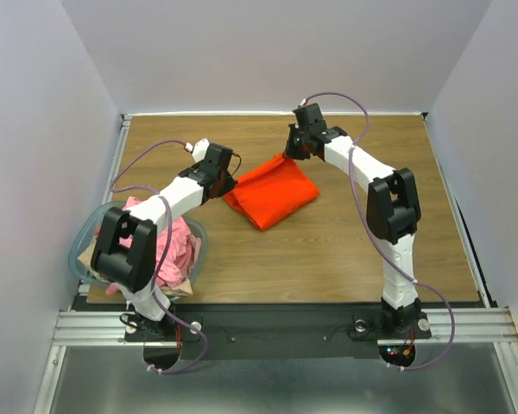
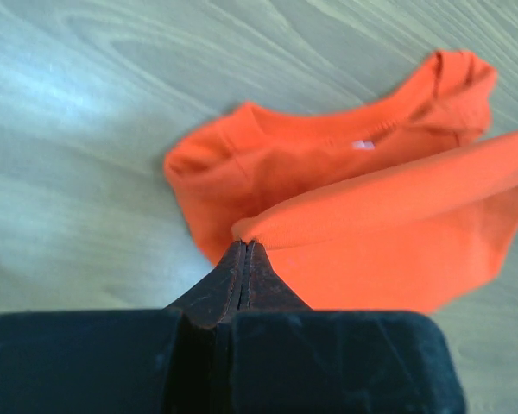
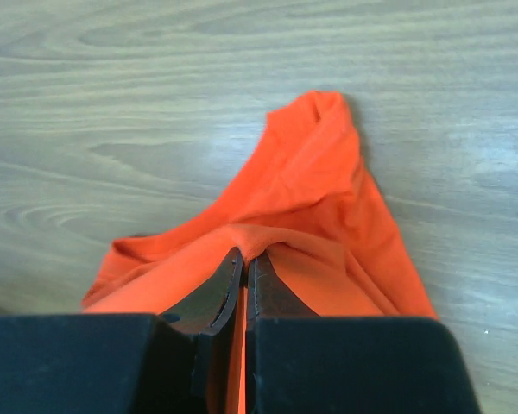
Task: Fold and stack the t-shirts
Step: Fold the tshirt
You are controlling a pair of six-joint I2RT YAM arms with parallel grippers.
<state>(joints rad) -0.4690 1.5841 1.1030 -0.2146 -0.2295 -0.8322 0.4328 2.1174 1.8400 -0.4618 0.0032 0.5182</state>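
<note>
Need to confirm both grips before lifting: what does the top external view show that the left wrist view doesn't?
Only top external: the clear bluish plastic basket holding crumpled pink t-shirts, and the right gripper. Only left wrist: the small white neck label, and shut jaws pinching a folded edge. Both: the bright orange-red cotton t-shirt on the wooden table, with the left gripper on it.

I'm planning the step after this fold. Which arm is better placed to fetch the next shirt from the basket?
Left, probably. The basket with pink shirts sits beside the left arm's base, far from the right gripper. Both pinch the orange shirt, so the left gripper must release first.
</note>
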